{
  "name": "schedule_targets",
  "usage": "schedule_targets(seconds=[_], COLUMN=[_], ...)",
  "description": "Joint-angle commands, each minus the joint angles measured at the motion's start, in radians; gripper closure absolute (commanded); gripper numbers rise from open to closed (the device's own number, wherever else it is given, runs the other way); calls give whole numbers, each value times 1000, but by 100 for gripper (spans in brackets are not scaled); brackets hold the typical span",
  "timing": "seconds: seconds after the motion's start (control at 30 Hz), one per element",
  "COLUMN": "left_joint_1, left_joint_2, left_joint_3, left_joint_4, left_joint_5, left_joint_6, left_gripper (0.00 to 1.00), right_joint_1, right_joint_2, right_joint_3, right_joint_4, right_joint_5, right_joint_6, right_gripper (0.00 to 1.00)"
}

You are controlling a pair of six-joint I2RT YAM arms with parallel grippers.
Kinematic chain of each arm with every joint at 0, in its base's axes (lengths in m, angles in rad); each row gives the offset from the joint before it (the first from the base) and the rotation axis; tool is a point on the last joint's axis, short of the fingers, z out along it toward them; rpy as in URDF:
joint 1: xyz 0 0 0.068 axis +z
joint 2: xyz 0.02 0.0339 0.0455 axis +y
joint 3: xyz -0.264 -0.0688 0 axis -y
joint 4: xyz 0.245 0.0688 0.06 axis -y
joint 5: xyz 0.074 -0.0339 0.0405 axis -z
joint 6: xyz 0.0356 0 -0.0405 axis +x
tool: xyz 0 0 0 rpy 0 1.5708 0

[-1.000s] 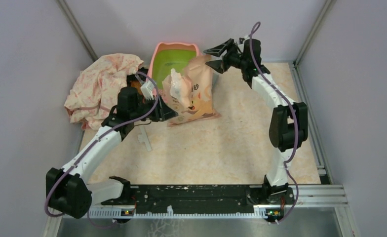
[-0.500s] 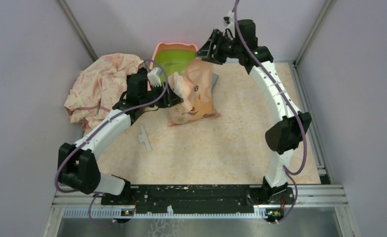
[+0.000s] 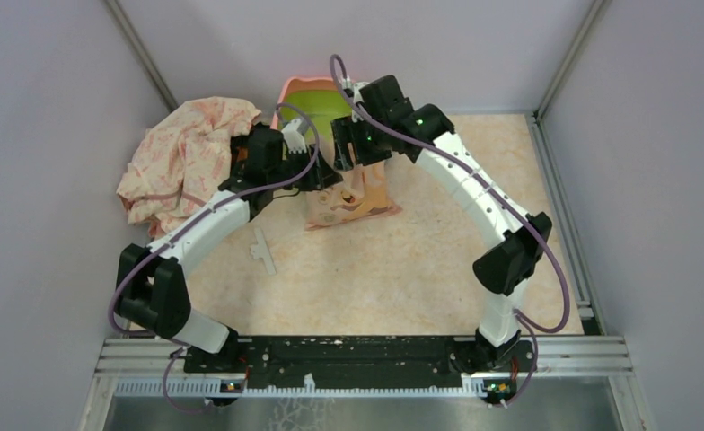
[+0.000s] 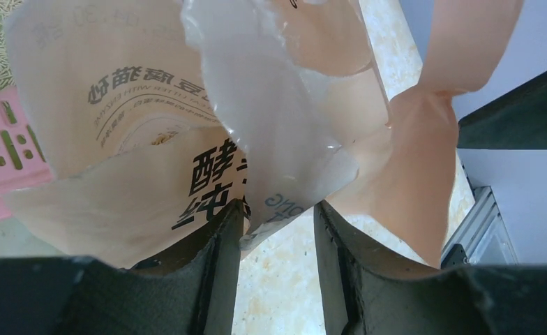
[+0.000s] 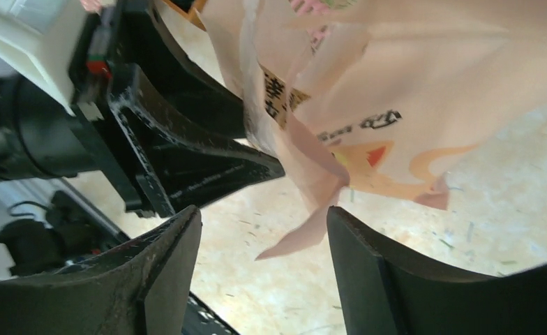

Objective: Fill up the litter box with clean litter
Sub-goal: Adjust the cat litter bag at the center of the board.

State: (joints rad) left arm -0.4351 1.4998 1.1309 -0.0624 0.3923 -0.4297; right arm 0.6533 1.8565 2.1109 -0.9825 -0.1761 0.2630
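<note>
Pale lavender walls (image 3: 52,135) close in a beige marbled tabletop (image 3: 402,269), w/ aluminium rails (image 3: 582,355) along its near & right edges. The litter box (image 3: 286,94) sits back-centre by the rear wall, its green inside showing. Just in front of it the peach bag (image 3: 353,205) stands crumpled, both arms meeting over its top. Left jaws: a narrow gap, w/ the bag's flap hanging into it; pinched or not, can't tell. Right jaws: wide apart, gripping nothing, a bag corner dangling between them. A pink patterned cloth (image 3: 187,148) is heaped back-left. Fine specks (image 5: 466,230) dot the tabletop nr the bag.
</note>
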Motion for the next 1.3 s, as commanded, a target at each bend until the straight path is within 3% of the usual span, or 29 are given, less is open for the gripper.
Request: schedule_targets(seconds=[0.0,0.1,0.17,0.27,0.4,0.5,0.73,0.8,0.93,1.0,1.1,1.27], left_joint_1=[-11,-11,-11,-11,-10,-11,-11,-11,-7,0,34,97], left_joint_2=[-5,-6,-16,-28,-39,-41,-40,-45,-59,-80,-128,-222], left_joint_3=[37,55,56,60,62,67,70,72,85,87,83,56], left_joint_4=[29,4,-6,-23,-34,-43,-44,-46,-76,-101,-147,-204], left_joint_5=[-18,-37,-54,-72,-77,-83,-80,-80,-96,-113,-127,-150], left_joint_6=[13,28,40,51,56,61,63,63,74,80,87,96], left_gripper=[52,52,52,52,51,51,51,51,49,47,43,34], right_joint_1=[6,8,6,0,-15,-16,-14,-14,-16,-21,-47,-101], right_joint_2=[-73,-57,-42,-4,32,16,-22,-22,-14,-25,-48,-35], right_joint_3=[-15,-3,13,57,82,44,-90,-112,-117,-115,-106,-58], right_joint_4=[3,-10,-25,-40,-23,26,115,134,130,123,121,107], right_joint_5=[159,257,311,349,221,100,16,-1,24,68,115,167], right_joint_6=[-70,-88,-106,-129,-143,-154,-152,-152,-158,-160,-158,-153], right_gripper=[34,53,56,56,50,41,39,44,82,95,100,100])
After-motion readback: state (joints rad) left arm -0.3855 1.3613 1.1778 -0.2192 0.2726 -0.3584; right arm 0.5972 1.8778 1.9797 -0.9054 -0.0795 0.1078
